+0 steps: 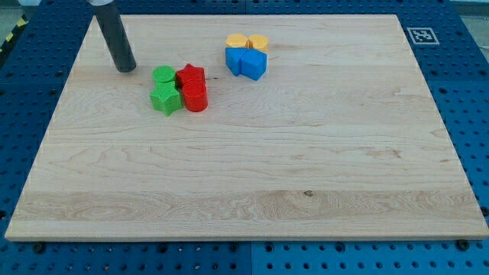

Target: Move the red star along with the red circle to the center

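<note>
Red star [190, 76] and red circle [195, 98] sit touching, upper left of desk [306, 153] centre, two green blocks [164, 90] against them. My tip [126, 69], no fingers fitted, stands left of the cluster. Advise approaching from upper left, clear of the greens, pushing both reds together.

The counter [252, 176] was pale wood with a fine lengthwise grain, a few small dark knots and a smooth, matt finish. Around it lay a blue perforated base [470, 92] that looked like painted metal or plastic. The rod ending in my tip [126, 69] was dark and matt, like rubber or plastic. The red star [190, 76], red circle [195, 98], green blocks [163, 90], blue blocks [246, 63] and orange blocks [247, 42] had smooth, evenly coloured faces with a faint sheen.
</note>
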Tool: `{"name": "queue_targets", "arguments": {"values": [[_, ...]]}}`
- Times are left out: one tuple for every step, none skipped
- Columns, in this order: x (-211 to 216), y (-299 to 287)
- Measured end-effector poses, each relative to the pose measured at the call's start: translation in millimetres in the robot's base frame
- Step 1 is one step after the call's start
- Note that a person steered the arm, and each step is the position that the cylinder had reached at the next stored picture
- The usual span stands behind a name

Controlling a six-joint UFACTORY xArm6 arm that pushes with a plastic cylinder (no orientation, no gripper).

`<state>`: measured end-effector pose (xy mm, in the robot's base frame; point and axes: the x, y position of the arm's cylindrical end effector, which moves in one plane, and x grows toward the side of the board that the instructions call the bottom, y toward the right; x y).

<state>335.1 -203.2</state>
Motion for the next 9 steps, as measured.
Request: {"name": "queue_targets", "arguments": {"values": [[0.0, 30.2], [0.0, 53.8], [9.4, 71.6], [15.2, 83.5], [18.1, 86.2], [34.7, 86.7], [38.3, 86.7], [44.5, 87.5], [59.5, 88.4]]}}
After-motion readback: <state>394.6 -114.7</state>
